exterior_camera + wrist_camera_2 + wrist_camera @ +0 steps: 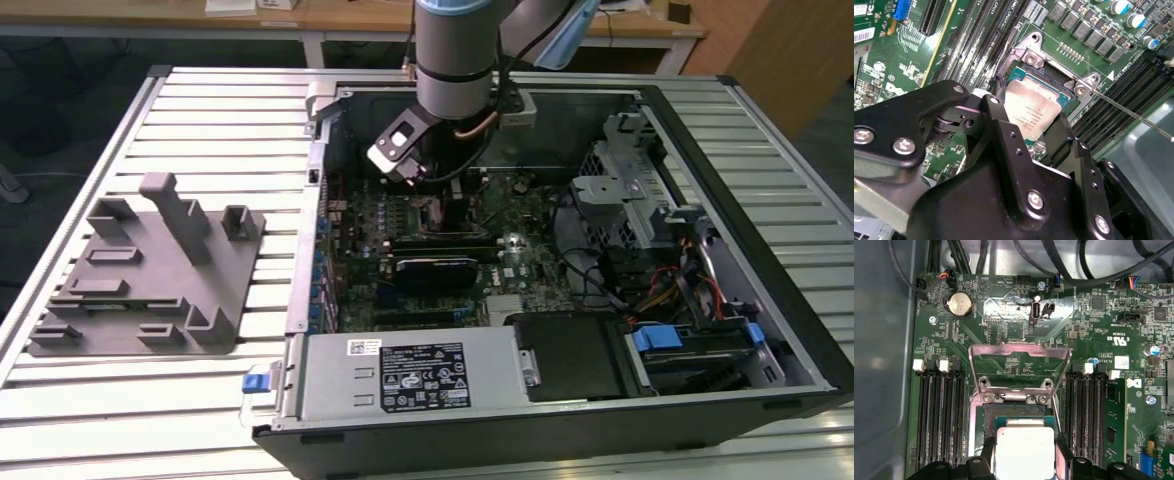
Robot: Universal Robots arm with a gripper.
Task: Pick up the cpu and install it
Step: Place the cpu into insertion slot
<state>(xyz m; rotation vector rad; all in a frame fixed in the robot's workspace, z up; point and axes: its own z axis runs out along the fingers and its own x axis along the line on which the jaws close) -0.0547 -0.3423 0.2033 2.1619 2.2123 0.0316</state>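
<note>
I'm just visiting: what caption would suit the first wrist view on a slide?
The pincer holds the cpu by two edges at the open socket, its metal frame raised.

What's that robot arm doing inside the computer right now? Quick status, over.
Copy: gripper shut on cpu. Cpu at open socket, hinged frame raised. Nothing blocking it.

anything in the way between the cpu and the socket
Nothing visible does. The gripper holds the cpu over the open socket, and the socket's hinged metal frame stands swung up, clear of it.
</note>
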